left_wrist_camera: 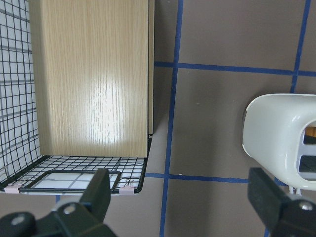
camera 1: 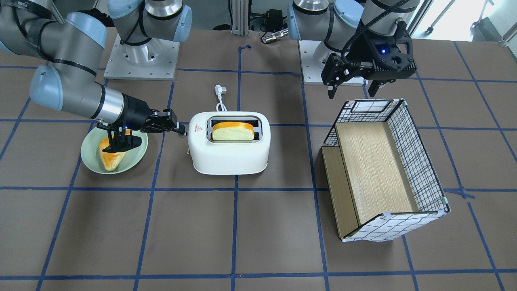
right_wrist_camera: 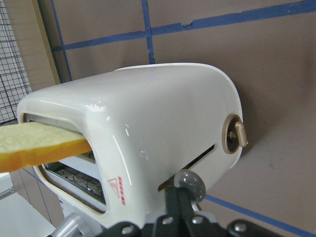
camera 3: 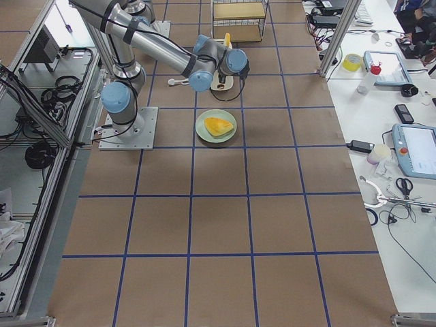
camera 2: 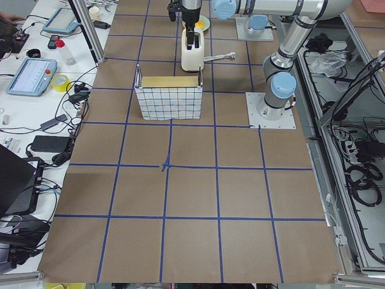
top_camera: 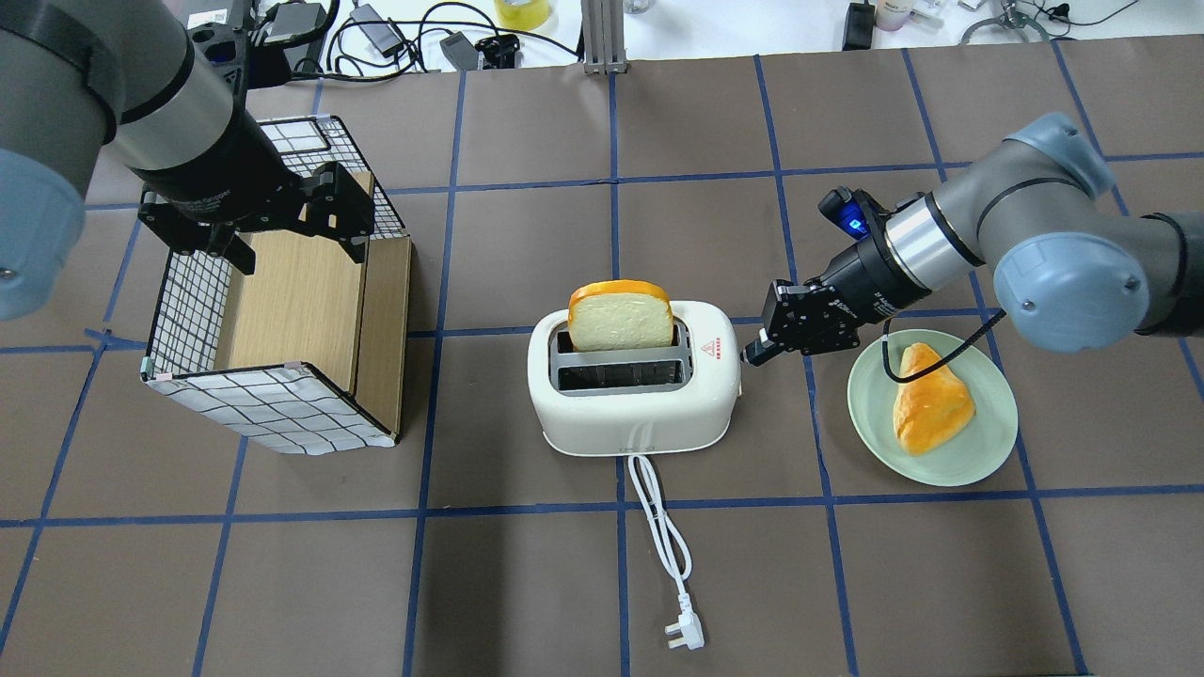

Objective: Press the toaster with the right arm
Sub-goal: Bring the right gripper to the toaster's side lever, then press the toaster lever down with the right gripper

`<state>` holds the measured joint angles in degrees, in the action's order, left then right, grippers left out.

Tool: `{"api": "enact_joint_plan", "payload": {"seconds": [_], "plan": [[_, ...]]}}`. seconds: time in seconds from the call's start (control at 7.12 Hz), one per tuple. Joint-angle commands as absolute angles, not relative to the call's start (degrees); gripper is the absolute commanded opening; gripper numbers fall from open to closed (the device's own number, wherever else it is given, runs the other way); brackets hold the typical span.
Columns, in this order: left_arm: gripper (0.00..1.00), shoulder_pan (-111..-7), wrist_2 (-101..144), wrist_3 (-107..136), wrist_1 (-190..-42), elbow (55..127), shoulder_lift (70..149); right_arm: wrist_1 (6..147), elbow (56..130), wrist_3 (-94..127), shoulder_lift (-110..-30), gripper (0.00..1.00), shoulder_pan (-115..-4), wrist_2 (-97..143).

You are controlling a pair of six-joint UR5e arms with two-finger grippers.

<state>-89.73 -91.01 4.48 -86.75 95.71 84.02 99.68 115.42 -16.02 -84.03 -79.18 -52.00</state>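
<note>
The white toaster (top_camera: 630, 414) stands mid-table with a bread slice (top_camera: 621, 320) upright in its far slot. It also shows in the front view (camera 1: 230, 153). My right gripper (top_camera: 752, 353) is shut and empty, slanting down with its tip against the toaster's right end. In the right wrist view the closed fingertips (right_wrist_camera: 177, 197) sit right under the lever knob (right_wrist_camera: 190, 183), at the top of its slot. My left gripper (top_camera: 292, 240) is open and empty above the far end of the basket; its fingers (left_wrist_camera: 101, 190) are spread wide.
A checked wire basket (top_camera: 273, 404) with a wooden insert lies on its side to the left. A green plate (top_camera: 969, 451) with a bread wedge (top_camera: 929, 411) sits under the right forearm. The toaster's white cord and plug (top_camera: 684, 637) trail toward the robot.
</note>
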Motion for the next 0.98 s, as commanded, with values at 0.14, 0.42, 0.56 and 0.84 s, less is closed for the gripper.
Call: {"api": "enact_joint_plan", "payload": {"seconds": [0.14,0.42,0.56,0.84], "plan": [[1.0,-89.74,-91.05,4.48,-86.75,95.71,84.02,102.56,116.28,-16.08,-82.45,0.0,-79.19,-52.21],[1.0,-89.74,-91.05,4.48,-86.75,95.71,84.02,106.59,118.55,-16.08,-81.48,0.0,-79.19,-52.21],[1.0,-89.74,-91.05,4.48,-86.75,95.71,84.02,108.0,119.35,-16.08,-81.3,0.0,-79.19,-52.21],[1.0,-89.74,-91.05,4.48,-86.75,95.71,84.02,109.5,120.05,-16.08,-80.69,0.0,-79.19,-52.38]]}}
